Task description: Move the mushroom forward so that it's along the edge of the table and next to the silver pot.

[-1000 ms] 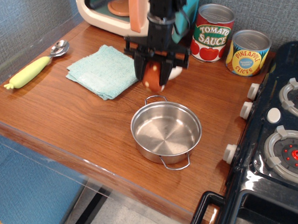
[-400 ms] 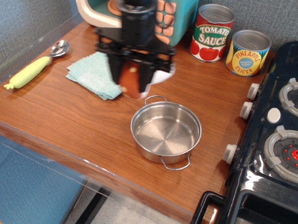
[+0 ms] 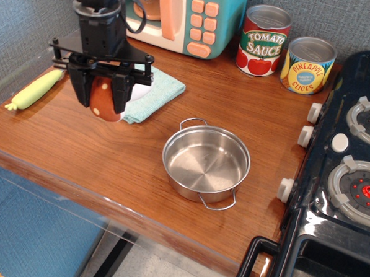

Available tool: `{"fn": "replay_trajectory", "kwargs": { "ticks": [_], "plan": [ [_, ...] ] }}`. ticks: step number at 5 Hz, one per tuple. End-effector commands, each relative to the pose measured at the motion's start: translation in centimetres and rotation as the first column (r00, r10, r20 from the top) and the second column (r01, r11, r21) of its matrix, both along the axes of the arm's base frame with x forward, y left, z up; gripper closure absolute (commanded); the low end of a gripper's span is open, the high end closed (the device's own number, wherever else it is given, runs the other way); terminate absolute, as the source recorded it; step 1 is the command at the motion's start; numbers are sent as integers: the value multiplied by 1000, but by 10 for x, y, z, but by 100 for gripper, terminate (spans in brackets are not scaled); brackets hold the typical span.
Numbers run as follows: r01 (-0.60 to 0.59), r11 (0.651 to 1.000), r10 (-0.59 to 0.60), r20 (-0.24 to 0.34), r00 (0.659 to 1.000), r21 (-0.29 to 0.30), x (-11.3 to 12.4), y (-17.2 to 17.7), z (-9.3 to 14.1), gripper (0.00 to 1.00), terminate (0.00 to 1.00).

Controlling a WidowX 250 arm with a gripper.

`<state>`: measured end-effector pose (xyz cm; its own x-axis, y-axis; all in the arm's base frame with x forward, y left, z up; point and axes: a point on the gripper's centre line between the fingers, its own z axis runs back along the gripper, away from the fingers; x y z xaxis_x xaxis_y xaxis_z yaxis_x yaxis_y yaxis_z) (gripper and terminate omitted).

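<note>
My gripper point(image 3: 102, 100) is shut on the mushroom point(image 3: 105, 102), whose reddish-brown spotted cap shows between the black fingers, with its white stem pointing right. It hangs above the brown table point(image 3: 85, 152), left of the middle, over the front edge of the teal cloth. The silver pot point(image 3: 206, 162) stands empty to the right, near the table's front edge, well apart from the gripper.
A teal cloth point(image 3: 156, 90) lies behind the gripper. A yellow-handled spoon point(image 3: 32, 89) lies at the left. A toy microwave point(image 3: 185, 17) and two cans, tomato sauce point(image 3: 263, 41) and pineapple point(image 3: 307, 65), stand at the back. A black toy stove point(image 3: 344, 178) is at the right.
My gripper has carried the mushroom to the left and forward, from above the pot's far side to the left of the pot. The pot has not moved.
</note>
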<state>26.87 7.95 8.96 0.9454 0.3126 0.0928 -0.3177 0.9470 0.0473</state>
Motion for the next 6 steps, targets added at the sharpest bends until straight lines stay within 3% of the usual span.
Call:
{"fn": "replay_trajectory", "kwargs": {
  "ticks": [1,5,6],
  "plan": [
    [-15,999,15,20,1000,28,-19,13,8,0,0],
    [-7,1000,6,35,999,24,-27,9,11,0,0],
    [-7,1000,6,35,999,24,-27,9,11,0,100]
  ]
}}
